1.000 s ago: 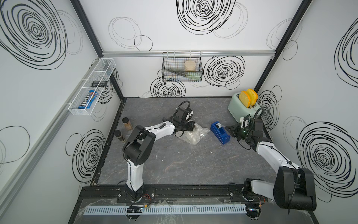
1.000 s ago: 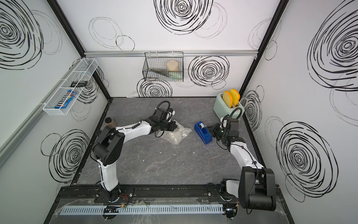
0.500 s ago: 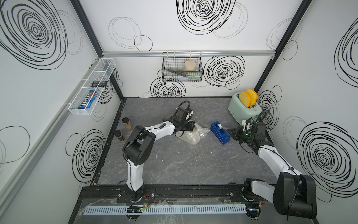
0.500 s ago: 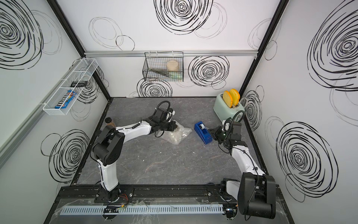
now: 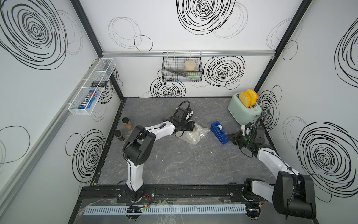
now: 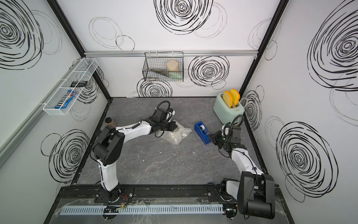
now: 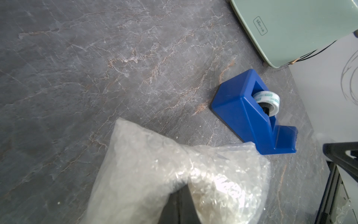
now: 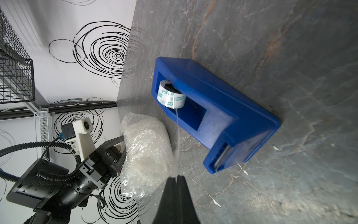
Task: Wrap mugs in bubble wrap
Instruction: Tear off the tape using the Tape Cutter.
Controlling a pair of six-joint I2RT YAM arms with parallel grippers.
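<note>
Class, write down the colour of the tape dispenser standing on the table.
Solid bright blue. The tape dispenser shows best in the right wrist view.

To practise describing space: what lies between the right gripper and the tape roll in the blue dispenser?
A thin strip of clear tape, stretched from the tape roll to the shut right gripper; the right wrist view shows it.

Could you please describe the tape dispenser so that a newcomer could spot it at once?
Find the mint-green toaster in the table's far right corner. Just in front of it, toward the bubble wrap, stands the tape dispenser. It is the only blue thing on the table, a wedge holding a white tape roll.
</note>
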